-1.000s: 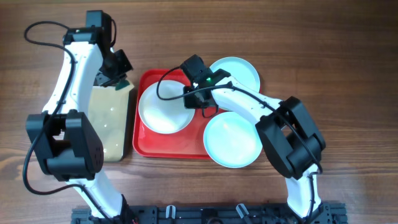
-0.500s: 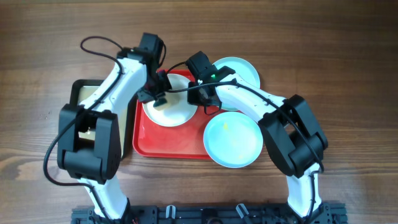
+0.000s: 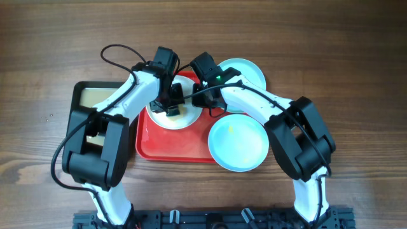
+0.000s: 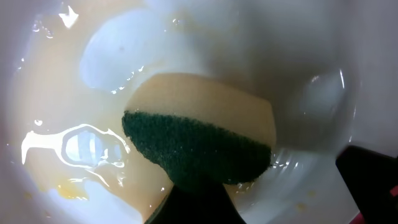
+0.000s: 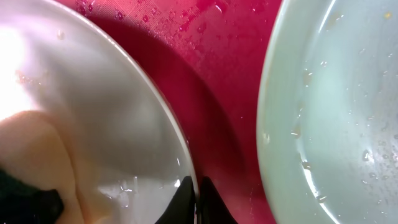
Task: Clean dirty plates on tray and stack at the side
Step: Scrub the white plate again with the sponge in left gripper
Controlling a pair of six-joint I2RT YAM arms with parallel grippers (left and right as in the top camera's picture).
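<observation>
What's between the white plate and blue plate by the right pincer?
Right wrist view: bare, wet red tray, plus the right pincer clamping the white plate rim.

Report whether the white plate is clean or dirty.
Dirty: yellowish smears and a wet film show on the white plate around the sponge pressed on it.

A dark brown wooden table [image 3: 356, 51] with long horizontal grain, soft even light, a black metal rail [image 3: 216, 220] at its near edge.

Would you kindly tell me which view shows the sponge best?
Left wrist: the green-and-yellow sponge fills the frame on the white plate. Right wrist shows only a corner; overhead largely hides it beneath the left gripper.
</observation>
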